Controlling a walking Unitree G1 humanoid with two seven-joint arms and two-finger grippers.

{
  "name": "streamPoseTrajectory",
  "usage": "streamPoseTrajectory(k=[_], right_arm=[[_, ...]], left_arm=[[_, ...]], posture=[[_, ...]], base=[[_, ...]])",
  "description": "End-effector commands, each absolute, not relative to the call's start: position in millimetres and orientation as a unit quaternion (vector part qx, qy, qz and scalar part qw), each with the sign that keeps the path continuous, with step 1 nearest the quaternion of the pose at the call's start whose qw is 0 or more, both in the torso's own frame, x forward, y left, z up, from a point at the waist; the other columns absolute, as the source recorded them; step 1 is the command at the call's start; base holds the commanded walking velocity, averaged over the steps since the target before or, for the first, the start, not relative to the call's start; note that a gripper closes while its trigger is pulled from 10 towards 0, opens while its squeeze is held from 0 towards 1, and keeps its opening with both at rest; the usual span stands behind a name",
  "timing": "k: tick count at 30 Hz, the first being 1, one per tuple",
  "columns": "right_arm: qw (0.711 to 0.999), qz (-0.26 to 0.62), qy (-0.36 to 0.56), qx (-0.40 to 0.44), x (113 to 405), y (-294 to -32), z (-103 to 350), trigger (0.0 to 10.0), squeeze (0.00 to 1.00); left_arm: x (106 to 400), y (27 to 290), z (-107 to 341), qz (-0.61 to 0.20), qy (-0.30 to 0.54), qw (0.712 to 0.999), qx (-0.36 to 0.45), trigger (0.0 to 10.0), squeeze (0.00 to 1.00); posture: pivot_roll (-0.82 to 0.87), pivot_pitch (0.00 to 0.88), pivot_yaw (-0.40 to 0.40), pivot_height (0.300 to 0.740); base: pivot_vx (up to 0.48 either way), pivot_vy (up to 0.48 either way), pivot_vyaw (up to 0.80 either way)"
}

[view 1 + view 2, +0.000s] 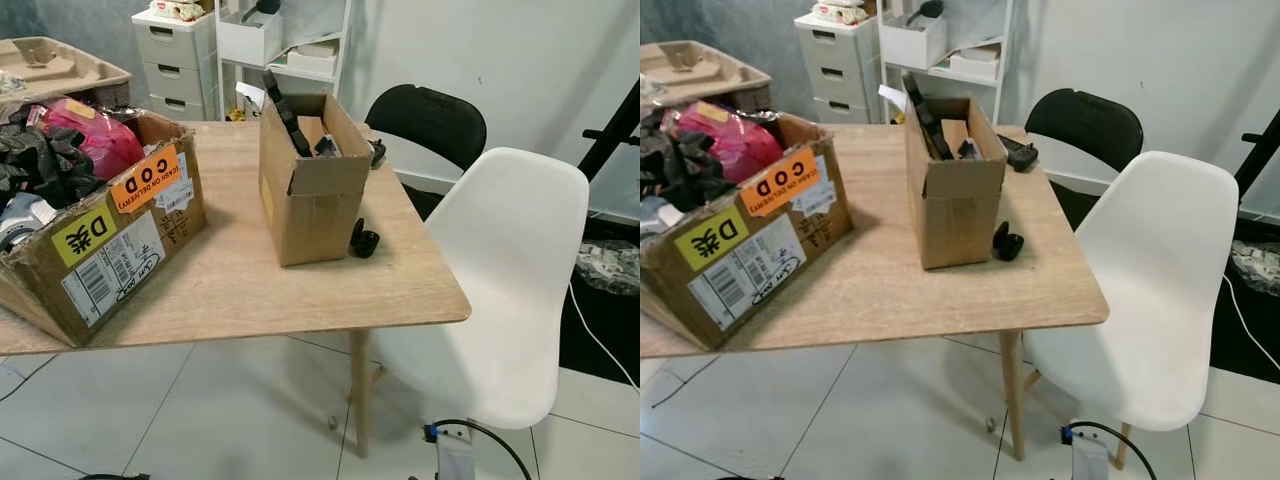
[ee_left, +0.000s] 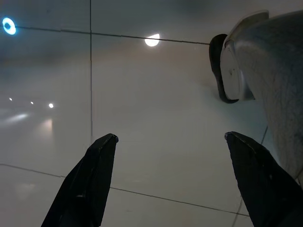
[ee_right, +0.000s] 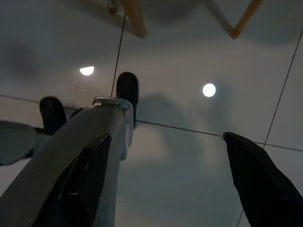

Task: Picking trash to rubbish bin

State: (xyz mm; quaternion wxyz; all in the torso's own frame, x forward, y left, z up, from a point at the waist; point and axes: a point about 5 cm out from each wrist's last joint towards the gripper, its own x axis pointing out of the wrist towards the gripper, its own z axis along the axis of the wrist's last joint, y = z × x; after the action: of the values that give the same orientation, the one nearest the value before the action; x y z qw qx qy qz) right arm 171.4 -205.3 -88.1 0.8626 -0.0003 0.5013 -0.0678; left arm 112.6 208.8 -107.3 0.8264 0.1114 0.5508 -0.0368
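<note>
- Standing before the table (image 1: 250,290), the robot has both arms hanging idle over the tiled floor (image 1: 180,410); no bin can be made out, so where the trash must end up is unknown from here.
- Big box (image 1: 120,240), at the table's left end, stands upright and stuffed with a pink bag (image 1: 95,135) and dark cloth (image 1: 45,160). It sits close to the front edge, so a careless pull on its contents could, I judge, drag the whole box off.
- White chair (image 1: 510,270) stands tight against the table's right side, with a black chair (image 1: 430,125) behind it; stepping in from that side risks a bump.
- Small box (image 1: 312,190) stands upright mid-table, flaps open. A long black item (image 1: 285,115) sticks out of it, long axis leaning up and away toward the far left. Snagging it could topple the box.
- Small black object (image 1: 364,240) on the table, touching or just beside the small box's right wall, is the likeliest loose trash. Too small to tell its axis; it sits near the right edge and could be knocked to the floor.
- Left gripper (image 2: 168,142) points at the floor, fingers spread wide, nothing between them.
- Right gripper (image 3: 165,142) likewise: fingers wide apart, empty, the robot's own leg (image 3: 71,142) alongside.
</note>
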Motion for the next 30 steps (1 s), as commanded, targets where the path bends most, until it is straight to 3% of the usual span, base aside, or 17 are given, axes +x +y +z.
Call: streamPoseTrajectory(k=[1,19,30], right_arm=[[0.858,-0.058,0.509,-0.011,169.2,-205.0,-89.2,10.0,0.0],[0.856,-0.067,0.511,-0.028,166.9,-217.4,-88.0,10.0,0.0],[0.862,-0.05,0.502,-0.042,178.7,-214.1,-83.4,10.0,0.0]], left_arm=[[110.1,198.9,-109.7,-0.068,0.558,0.818,0.123,10.0,0.0],[96.9,195.5,-113.9,-0.079,0.577,0.801,0.139,10.0,0.0],[98.5,196.2,-113.5,-0.084,0.576,0.799,0.149,10.0,0.0]], posture=[[0.1,0.085,-0.053,0.74],[0.1,0.058,-0.076,0.74],[0.1,0.029,-0.083,0.74]], base=[[0.0,0.0,0.0],[0.0,0.0,0.0],[-0.273,0.0,0.0]])
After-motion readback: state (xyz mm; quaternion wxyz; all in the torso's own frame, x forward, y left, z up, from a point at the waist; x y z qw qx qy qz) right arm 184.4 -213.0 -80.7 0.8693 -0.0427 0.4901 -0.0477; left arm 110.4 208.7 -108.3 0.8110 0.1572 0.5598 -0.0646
